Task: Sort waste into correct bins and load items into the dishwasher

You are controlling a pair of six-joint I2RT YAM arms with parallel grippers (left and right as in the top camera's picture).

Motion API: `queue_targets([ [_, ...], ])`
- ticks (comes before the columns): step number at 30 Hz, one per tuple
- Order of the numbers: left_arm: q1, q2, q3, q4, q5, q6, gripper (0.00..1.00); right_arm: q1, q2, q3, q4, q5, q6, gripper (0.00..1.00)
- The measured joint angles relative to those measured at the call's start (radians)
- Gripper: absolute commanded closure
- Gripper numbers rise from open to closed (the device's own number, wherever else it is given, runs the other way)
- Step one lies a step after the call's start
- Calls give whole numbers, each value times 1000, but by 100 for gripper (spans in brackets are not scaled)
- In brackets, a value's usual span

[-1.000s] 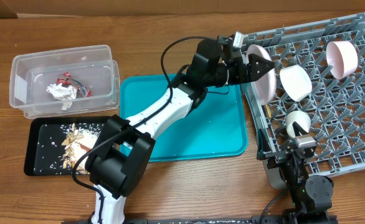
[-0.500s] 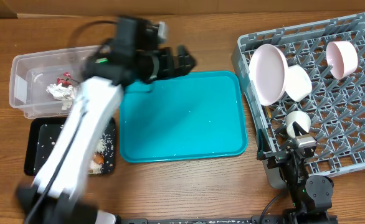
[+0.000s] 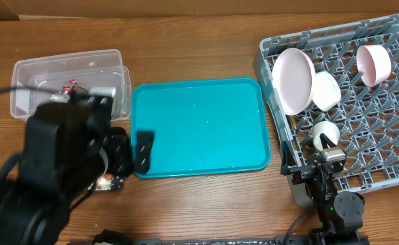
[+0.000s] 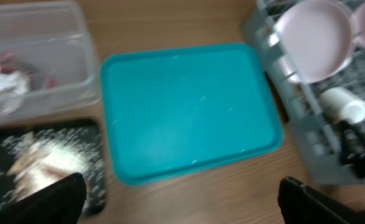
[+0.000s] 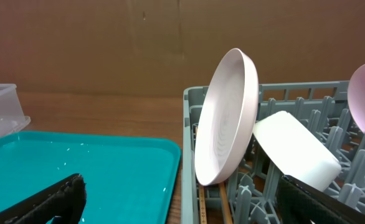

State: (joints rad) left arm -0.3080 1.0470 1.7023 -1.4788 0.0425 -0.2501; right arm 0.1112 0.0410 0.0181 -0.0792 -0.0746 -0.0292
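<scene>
The grey dish rack (image 3: 390, 170) at the right holds a white plate (image 3: 291, 78) standing on edge, a white bowl (image 3: 322, 90), a pink bowl (image 3: 374, 62) and a small white cup (image 3: 324, 133). Thin wooden chopsticks (image 5: 223, 200) lie on the rack floor under the plate. The clear tub (image 3: 29, 75) holds the tissue and red wrapper (image 3: 69, 88). My left arm hides most of the black tray (image 4: 76, 134) with its food scraps (image 4: 39, 155). My left gripper (image 3: 133, 153) is open and empty, high over the teal tray's left edge. My right gripper (image 3: 325, 160) is open and empty at the rack's near edge.
The teal serving tray (image 3: 199, 126) lies bare in the middle, between the bins and the rack. My left arm looms large over the lower left of the overhead view. A brown wall (image 5: 108, 43) stands behind the table.
My left gripper has left the plate standing in the rack and swung back left across the teal tray to the lower left, rising toward the camera. The right arm has not moved.
</scene>
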Motion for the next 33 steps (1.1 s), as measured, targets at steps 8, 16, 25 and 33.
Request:
queue_targets([
  [8, 0, -189, 0, -108, -154, -8, 0, 0, 0, 0, -1, 0, 0, 0],
  [16, 12, -349, -146, 179, -240, 158, 0, 0, 0, 0, 0, 0, 0, 0],
  [25, 164, -542, -638, 661, -46, 481, 0, 0, 0, 0, 0, 0, 0, 0],
  [33, 217, -737, -1117, 967, 98, 543, 0, 0, 0, 0, -1, 0, 0, 0],
])
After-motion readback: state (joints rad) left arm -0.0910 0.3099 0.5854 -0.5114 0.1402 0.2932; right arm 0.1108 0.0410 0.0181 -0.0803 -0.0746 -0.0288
